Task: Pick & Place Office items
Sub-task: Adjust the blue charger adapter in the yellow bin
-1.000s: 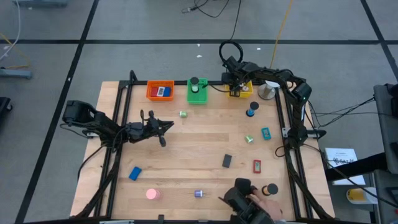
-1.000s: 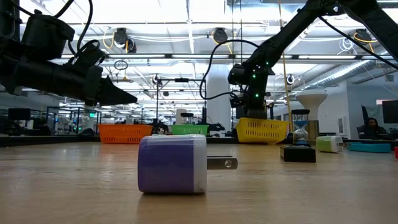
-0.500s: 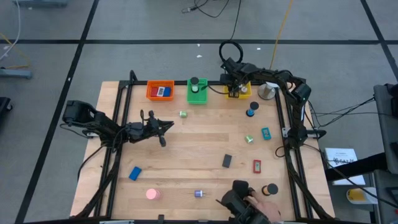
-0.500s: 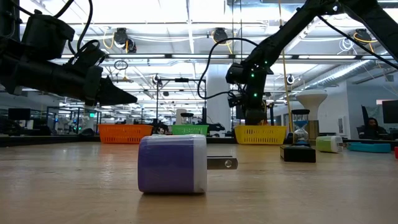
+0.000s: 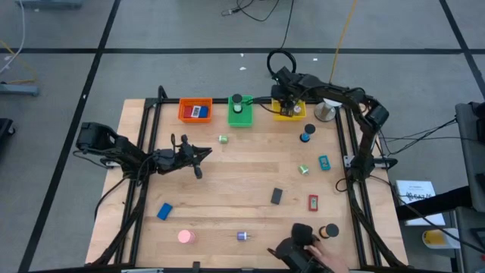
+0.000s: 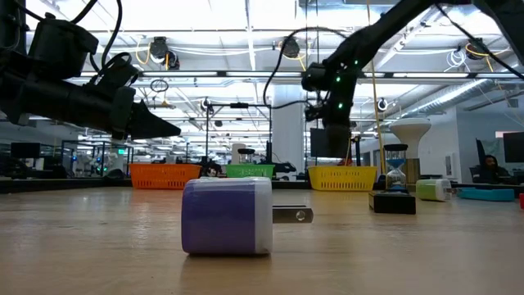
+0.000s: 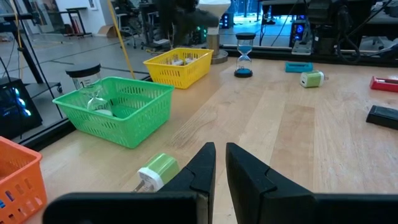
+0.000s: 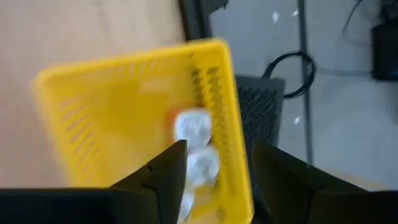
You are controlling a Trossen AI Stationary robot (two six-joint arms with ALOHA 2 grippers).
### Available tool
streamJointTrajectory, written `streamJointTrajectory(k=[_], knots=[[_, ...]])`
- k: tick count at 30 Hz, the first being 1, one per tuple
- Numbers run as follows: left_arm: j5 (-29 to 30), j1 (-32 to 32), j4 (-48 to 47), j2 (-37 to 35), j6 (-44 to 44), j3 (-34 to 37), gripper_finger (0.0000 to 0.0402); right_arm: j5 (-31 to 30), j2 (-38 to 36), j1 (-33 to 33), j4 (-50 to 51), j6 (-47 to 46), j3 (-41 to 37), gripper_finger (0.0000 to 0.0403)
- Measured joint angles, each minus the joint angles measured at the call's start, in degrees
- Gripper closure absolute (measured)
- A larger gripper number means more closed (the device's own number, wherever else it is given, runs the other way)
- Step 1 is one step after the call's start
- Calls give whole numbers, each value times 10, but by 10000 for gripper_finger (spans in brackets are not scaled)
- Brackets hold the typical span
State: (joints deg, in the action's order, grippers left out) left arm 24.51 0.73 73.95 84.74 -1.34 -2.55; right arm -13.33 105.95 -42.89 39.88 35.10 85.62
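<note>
— Now my right gripper [image 8: 214, 171] has lifted off the yellow bin [image 5: 291, 111], fingers apart, empty; silvery pieces [image 8: 194, 134] lie inside.
— And left?
— Left gripper [image 7: 221, 163] clenched, empty, idle mid-table; more office items remain scattered.

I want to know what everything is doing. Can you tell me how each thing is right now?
right gripper: open, holding nothing, above the yellow bin.
left gripper: shut, holding nothing, hovering over the table.
yellow bin: upright, with pale pieces inside.
green bin: upright, with a black-topped piece inside.
orange bin: upright, with a blue piece inside.
purple plug: lying on its side, prongs sticking out.
hourglass: standing upright.
</note>
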Motion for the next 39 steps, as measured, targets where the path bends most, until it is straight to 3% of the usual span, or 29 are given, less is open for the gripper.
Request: streamJointTrajectory(k=[3,7,9,18,33,39], knots=[[0,0,0,0,0,0,366,4,-17,-6,58,-26,0,281],[0,0,0,0,0,0,366,30,-19,-27,114,-59,0,373],[0,0,0,0,0,0,366,31,-19,-34,118,-68,-4,393],[0,0,0,0,-3,0,366,105,-19,-50,112,-106,-41,400],[0,0,0,0,-4,0,366,104,-18,-62,29,-144,-87,402],[0,0,0,0,-4,0,366,73,-18,-79,27,-157,-87,402]])
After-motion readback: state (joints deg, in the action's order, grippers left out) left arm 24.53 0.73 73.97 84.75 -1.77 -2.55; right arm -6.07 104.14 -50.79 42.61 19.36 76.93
